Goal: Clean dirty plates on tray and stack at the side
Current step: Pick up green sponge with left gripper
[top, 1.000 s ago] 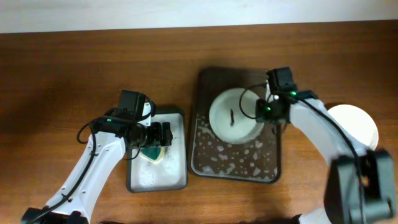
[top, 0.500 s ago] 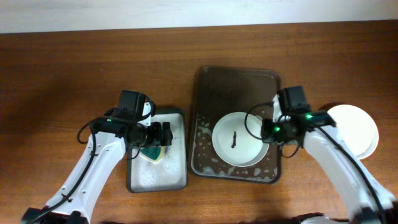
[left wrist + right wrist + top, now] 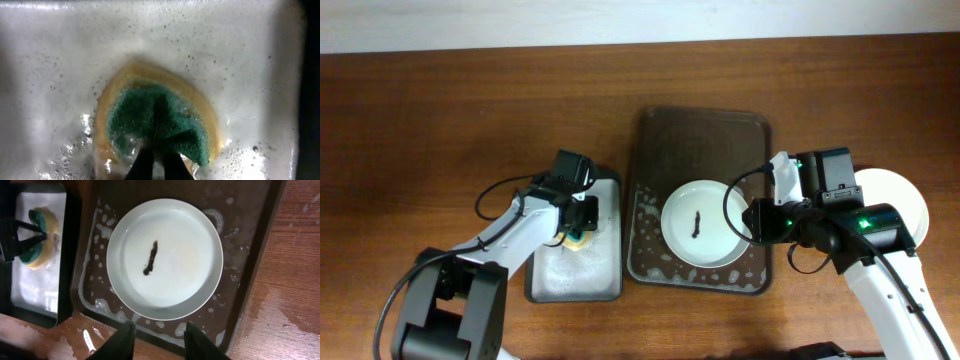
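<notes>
A white plate (image 3: 688, 246) (image 3: 175, 240) with a dark smear (image 3: 150, 257) lies flat on the front half of the dark brown tray (image 3: 700, 140) (image 3: 250, 255). My right gripper (image 3: 753, 222) (image 3: 161, 332) hovers at the plate's right edge, over the tray's rim, open and holding nothing. Another white plate (image 3: 900, 200) rests on the table to the right, partly hidden by my right arm. My left gripper (image 3: 578, 228) (image 3: 156, 152) is shut on the green-yellow sponge (image 3: 165, 120) (image 3: 37, 235), pinching its green face into a fold.
The sponge sits in a smaller grey tray (image 3: 545, 285) (image 3: 50, 60) wet with a few soapy drops, just left of the brown tray. Foam patches (image 3: 665, 255) dot the brown tray's floor. Wet wood (image 3: 295, 305) lies beside it.
My right gripper carried the plate from the tray's back to its front, let go and rose. My left gripper closed on the sponge.
</notes>
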Tool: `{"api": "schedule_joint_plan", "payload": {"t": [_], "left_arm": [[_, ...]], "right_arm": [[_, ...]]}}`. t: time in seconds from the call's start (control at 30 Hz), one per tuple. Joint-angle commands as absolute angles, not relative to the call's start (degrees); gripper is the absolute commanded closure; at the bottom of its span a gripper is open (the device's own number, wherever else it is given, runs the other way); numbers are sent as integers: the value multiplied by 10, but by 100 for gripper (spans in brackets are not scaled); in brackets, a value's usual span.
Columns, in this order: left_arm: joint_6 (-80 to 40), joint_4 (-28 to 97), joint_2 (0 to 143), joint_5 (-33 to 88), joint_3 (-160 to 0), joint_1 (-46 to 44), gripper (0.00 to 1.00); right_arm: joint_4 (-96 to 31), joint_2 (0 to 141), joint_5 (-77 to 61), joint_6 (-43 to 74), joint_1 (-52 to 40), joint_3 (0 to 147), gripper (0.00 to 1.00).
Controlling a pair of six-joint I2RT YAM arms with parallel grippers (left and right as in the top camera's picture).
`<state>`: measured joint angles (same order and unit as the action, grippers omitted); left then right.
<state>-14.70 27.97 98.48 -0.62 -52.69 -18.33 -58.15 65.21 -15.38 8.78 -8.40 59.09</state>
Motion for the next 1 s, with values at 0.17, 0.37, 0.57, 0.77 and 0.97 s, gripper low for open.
{"api": "schedule_joint_plan", "payload": {"t": [0.17,0.37,0.57,0.77,0.97], "left_arm": [[-164,456,893,12,-569,-186,25],[-162,457,894,-30,-501,-186,48],[-162,322,900,-7,-435,-186,100],[-166,450,820,18,-537,-186,100],[-168,453,790,165,-638,-199,100]], "right_arm": [[-583,654,-161,84,-86,594,67],[-583,654,-161,84,-86,594,67],[-587,654,-161,84,-86,594,69],[-588,663,-91,117,-86,589,69],[-539,823,-49,168,-85,571,67]]}}
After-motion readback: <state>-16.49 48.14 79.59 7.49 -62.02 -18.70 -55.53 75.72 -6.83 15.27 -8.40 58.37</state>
